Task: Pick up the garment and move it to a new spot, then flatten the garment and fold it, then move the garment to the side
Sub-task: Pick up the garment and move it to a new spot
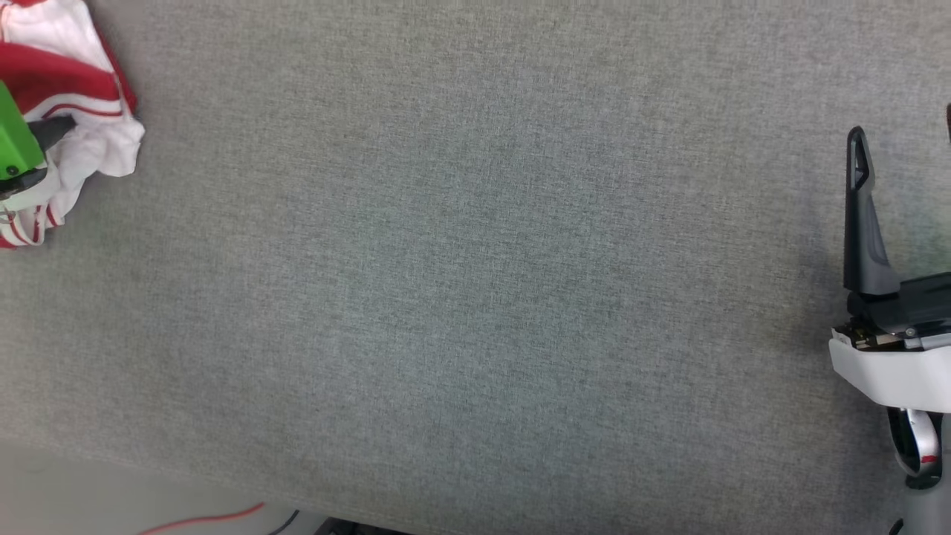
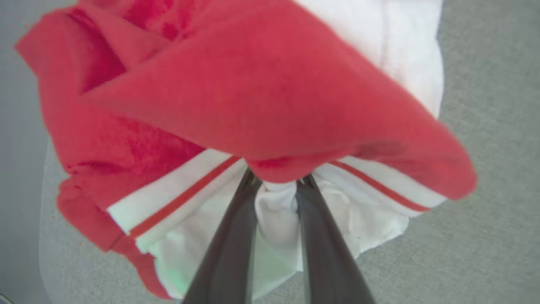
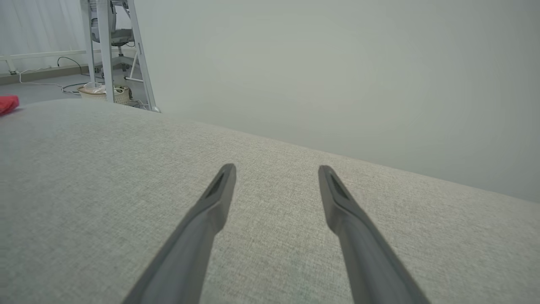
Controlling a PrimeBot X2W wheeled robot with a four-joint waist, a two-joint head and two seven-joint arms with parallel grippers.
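Observation:
The garment (image 1: 74, 82) lies bunched at the far left of the grey cloth table (image 1: 475, 267), red cloth over white with red stripes. My left gripper (image 1: 59, 130), with a green part behind it, reaches into the pile. In the left wrist view its two dark fingers (image 2: 236, 236) stand close together with a fold of the garment's (image 2: 253, 97) white cloth pinched between them, so my left gripper (image 2: 276, 185) is shut on it. My right gripper (image 1: 903, 134) hovers at the table's right side, open with nothing in it. In the right wrist view my right gripper (image 3: 274, 169) points across bare cloth, with the garment (image 3: 8, 103) a red scrap far left.
The table's front edge runs along the bottom of the head view, with pale floor and a red cable (image 1: 215, 518) below it. Beyond the table in the right wrist view stand a white frame (image 3: 109, 50) and a small basket (image 3: 101, 93).

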